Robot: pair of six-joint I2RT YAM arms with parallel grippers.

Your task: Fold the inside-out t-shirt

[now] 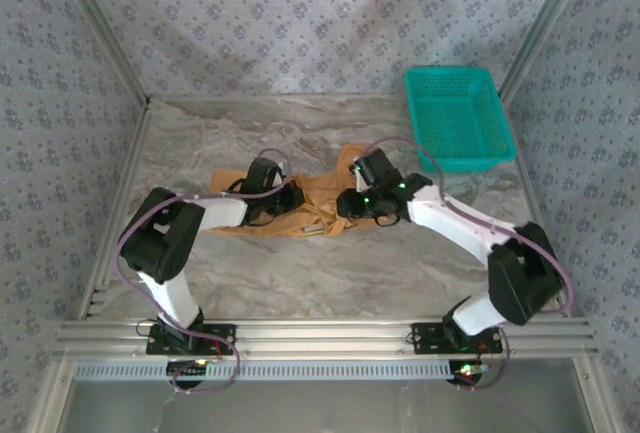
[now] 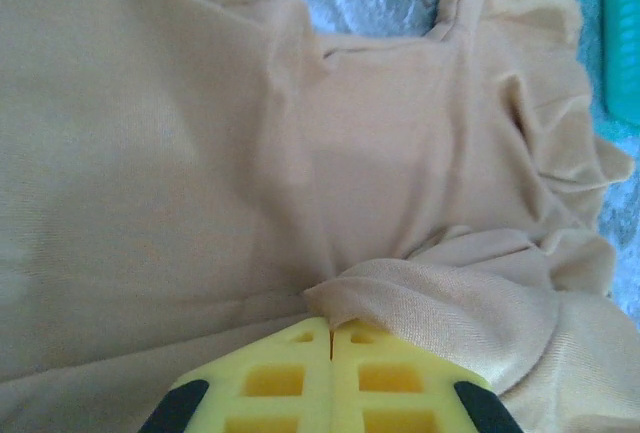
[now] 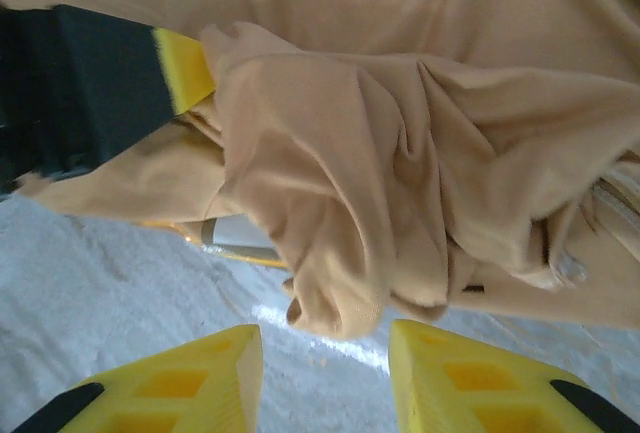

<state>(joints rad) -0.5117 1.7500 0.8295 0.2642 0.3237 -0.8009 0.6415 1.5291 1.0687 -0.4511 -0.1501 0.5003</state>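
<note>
At tabletop (image 1: 300, 283) centre, the inside-out t-shirt (image 1: 318, 193) lies bunched, not flat. It's a tan heap of folds running from 9 to 3 o'clock between the two arms.

- Left wrist view: cloth is creased, with wrinkles running toward the left claw (image 2: 331, 338). A rolled fold sits right at the fingertips and ruffled edges are bunched at 2–3 o'clock.
- Left claw: yellow fingers pressed together with no gap, pinching a pucker of the shirt. In the top view it sits on the heap's 9 o'clock half.
- Right claw (image 3: 325, 338): jaws apart, holding nothing. Bare marbled tabletop shows through the gap. A hanging lobe of shirt ends just past the fingertips at 12 o'clock; can't tell if it touches them.
- Right wrist view: shirt is draped in thick overlapping folds, with a yellow-tipped black finger (image 3: 183, 65) of the left claw lying over the cloth at 10 o'clock.
- Top view: the claws face each other across the middle of the heap, close together. The right claw comes in from the 3 o'clock side.
- Teal mesh basket (image 1: 458, 118) is at 1–2 o'clock from the shirt, near the tabletop's far right corner and well apart from the cloth. Its edge shows at 2 o'clock in the left wrist view.
</note>
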